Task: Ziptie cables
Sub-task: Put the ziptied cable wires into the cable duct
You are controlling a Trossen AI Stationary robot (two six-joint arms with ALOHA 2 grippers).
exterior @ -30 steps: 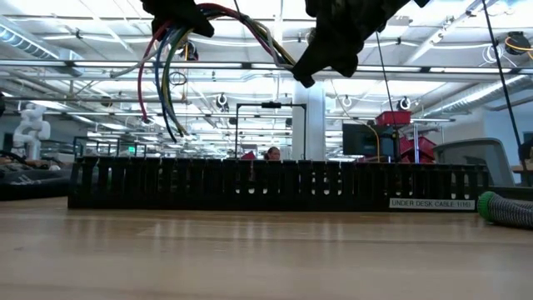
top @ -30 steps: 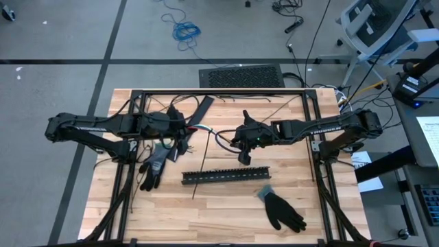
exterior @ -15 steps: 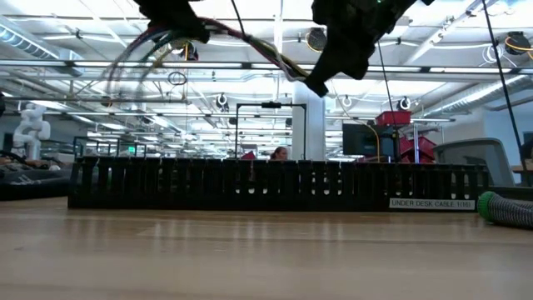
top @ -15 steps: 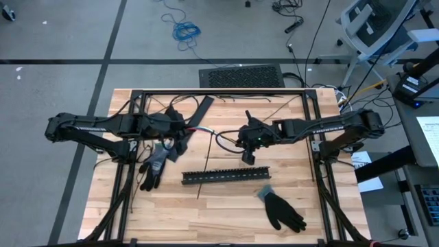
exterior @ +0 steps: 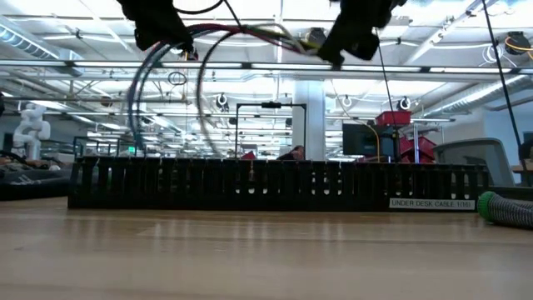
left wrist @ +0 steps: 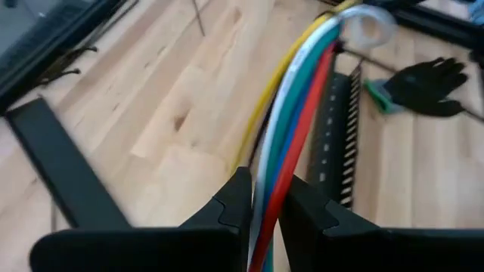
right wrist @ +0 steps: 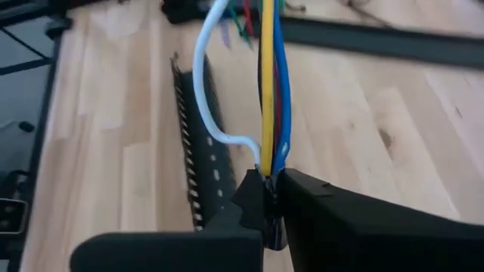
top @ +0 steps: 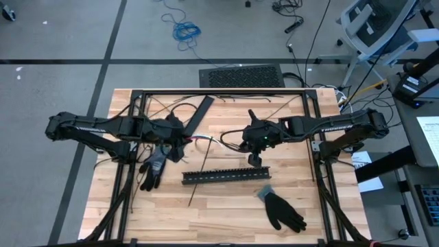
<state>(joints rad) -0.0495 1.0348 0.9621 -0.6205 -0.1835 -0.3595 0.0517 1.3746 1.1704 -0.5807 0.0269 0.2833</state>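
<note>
Above the wooden desk (top: 226,206), both grippers' fingers are holding the cables (left wrist: 291,136) slack between them, with a ziptie already around them.

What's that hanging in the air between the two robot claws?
The cables, a bundle of coloured wires, span from the left gripper to the right gripper, clear of the table; the high and low views show it.

Glossy plastic-sheathed cables (left wrist: 291,128) over a pale wooden table (top: 226,206) (matt, visibly grained).
</note>
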